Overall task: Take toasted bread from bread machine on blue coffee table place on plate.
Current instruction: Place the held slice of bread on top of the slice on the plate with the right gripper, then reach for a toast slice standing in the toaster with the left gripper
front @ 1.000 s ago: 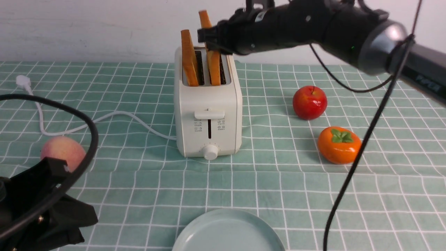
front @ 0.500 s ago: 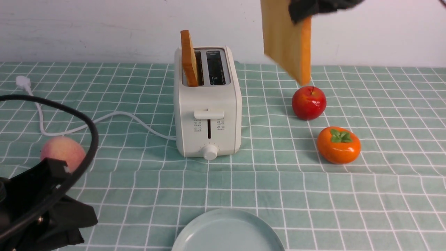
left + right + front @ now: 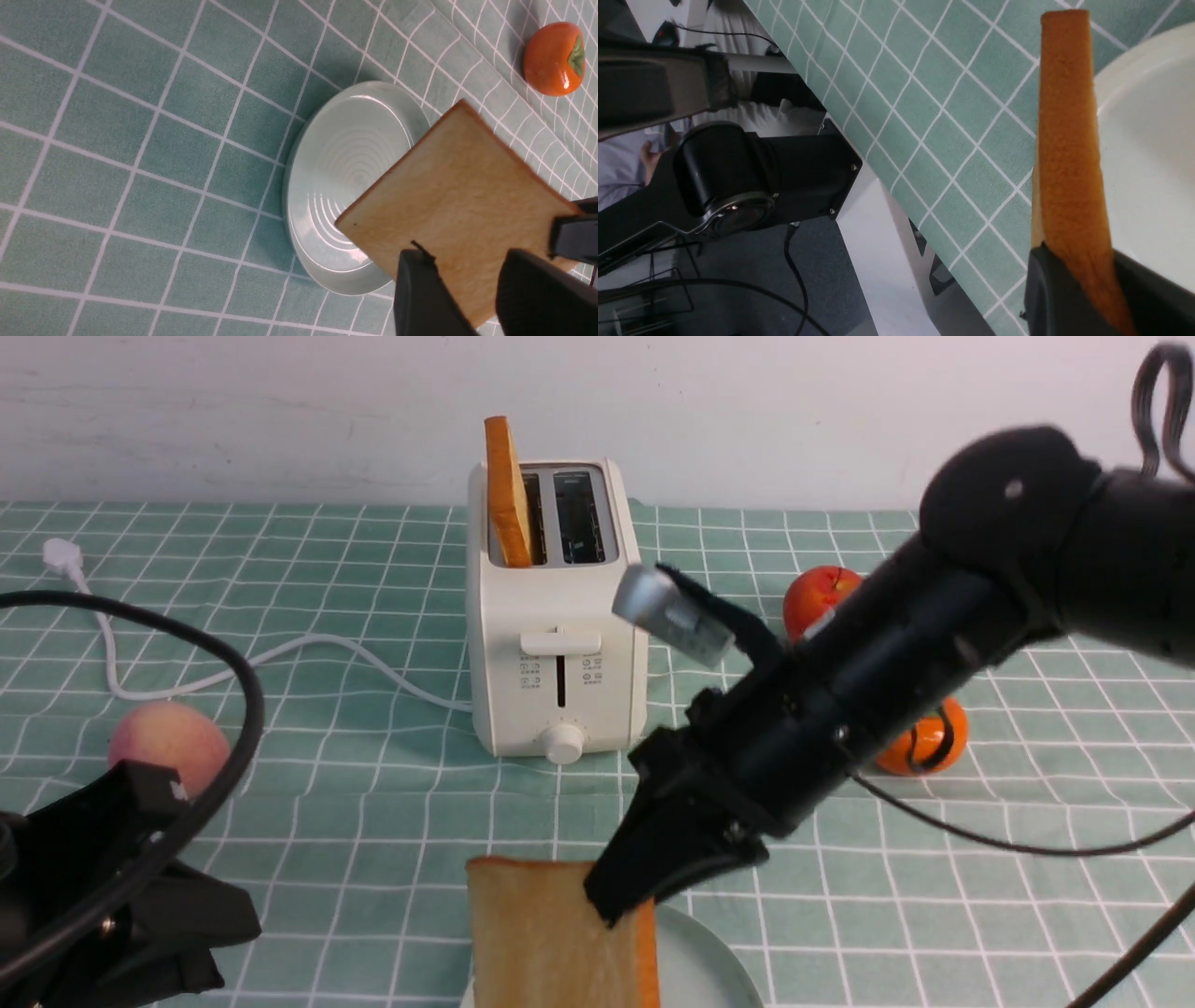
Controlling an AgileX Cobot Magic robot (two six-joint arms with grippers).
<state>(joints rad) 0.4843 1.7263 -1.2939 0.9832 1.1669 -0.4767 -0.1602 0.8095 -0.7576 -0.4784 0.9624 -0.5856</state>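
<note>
One slice out, one to go. Front view: the right gripper point(image 3: 624, 896) pinches the held slice point(image 3: 546, 943) by an upper corner, toast hanging below its fingers over the plate point(image 3: 714, 966); the second slice point(image 3: 507, 495) stands in the bread machine point(image 3: 560, 644), well beyond them. Left wrist view: the left gripper point(image 3: 467, 263) sits parted, empty. Right wrist view: pads point(image 3: 1045, 289) squeeze the slice edge-on, upright, not yet laid down.

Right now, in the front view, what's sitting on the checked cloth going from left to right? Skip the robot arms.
white plug → peach → bread machine → red apple → persimmon. The held toasted bread and the plate overlap the bread machine's span, so they are left out.
</note>
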